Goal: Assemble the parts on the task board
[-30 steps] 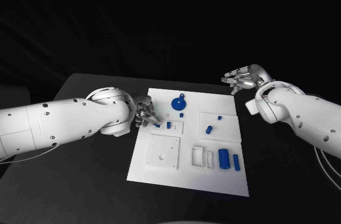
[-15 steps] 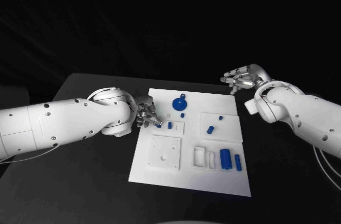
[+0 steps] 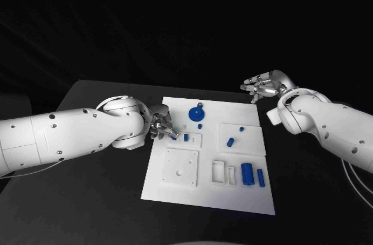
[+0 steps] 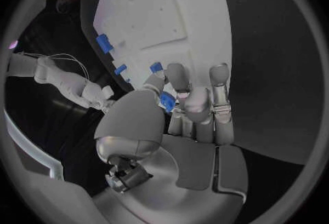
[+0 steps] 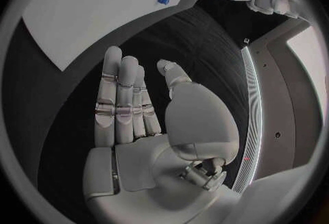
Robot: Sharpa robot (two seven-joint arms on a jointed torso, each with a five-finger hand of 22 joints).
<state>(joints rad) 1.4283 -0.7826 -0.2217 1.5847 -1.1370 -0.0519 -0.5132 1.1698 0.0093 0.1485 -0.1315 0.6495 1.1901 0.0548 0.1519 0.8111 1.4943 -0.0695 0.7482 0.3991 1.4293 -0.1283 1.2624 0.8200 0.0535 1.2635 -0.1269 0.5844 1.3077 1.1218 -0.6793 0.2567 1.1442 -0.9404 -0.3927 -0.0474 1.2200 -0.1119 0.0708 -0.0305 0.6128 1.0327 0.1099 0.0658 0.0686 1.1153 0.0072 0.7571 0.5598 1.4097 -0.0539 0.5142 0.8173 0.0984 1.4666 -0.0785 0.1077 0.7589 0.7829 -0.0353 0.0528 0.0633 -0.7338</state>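
Note:
The white task board [image 3: 206, 194] lies mid-table with several blue parts on it. My left hand [image 3: 161, 124] hovers at the board's left edge, by a small white block carrying a blue peg [image 3: 185, 137]. The left wrist view shows the left hand [image 4: 195, 106] with its fingers curled and a small blue part [image 4: 166, 102] pinched between thumb and finger; that part [image 3: 172, 137] peeks out below the fingers in the head view. My right hand [image 3: 264, 85] hangs over the table beyond the board's far right corner. Its fingers [image 5: 118, 101] are straight and hold nothing.
On the board are a round blue disc [image 3: 195, 113], a short blue piece [image 3: 229, 142], a blue cylinder [image 3: 246, 173] beside a blue bar [image 3: 260, 177], a raised white square plate [image 3: 179, 168] and white slots [image 3: 221, 171]. Black table [image 3: 93, 202] surrounds the board.
My left hand has edged slightly to the right over the board's left edge, still pinching the blue part. My right hand has stayed put.

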